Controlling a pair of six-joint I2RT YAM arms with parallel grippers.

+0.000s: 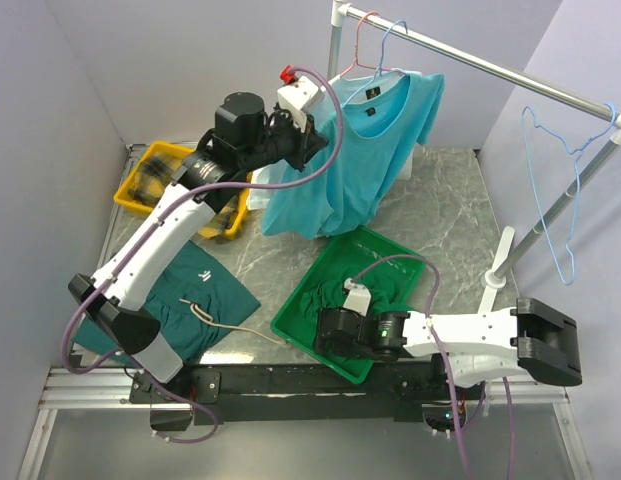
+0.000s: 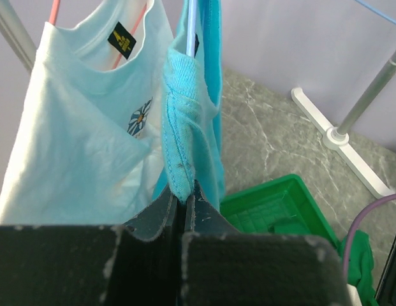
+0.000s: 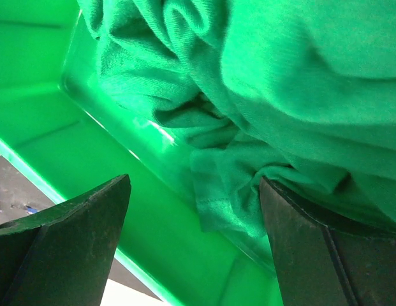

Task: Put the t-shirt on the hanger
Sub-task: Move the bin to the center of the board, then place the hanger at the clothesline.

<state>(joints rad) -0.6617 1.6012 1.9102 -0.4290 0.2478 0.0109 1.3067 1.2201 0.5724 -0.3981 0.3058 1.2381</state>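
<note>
Green garment (image 1: 205, 295): flat on table (image 1: 450, 200); white logo (image 1: 205, 277), unreadable
left gripper (image 2: 183, 194): clamped on a t-shirt (image 2: 185, 127) fold
hanger (image 2: 191, 25): on rail (image 1: 490, 68), carrying t-shirt; dark collar label (image 1: 371, 95) unreadable
right gripper (image 3: 194, 182): fingers apart over bin (image 3: 32, 76) cloth
table: grey marbled; walls (image 1: 190, 60) pale lilac

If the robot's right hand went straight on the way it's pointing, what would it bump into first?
Probably the crumpled green garment in the green bin: the open right hand points straight at its folds. The bin's floor lies just beside them, so depth is hard to judge.
</note>
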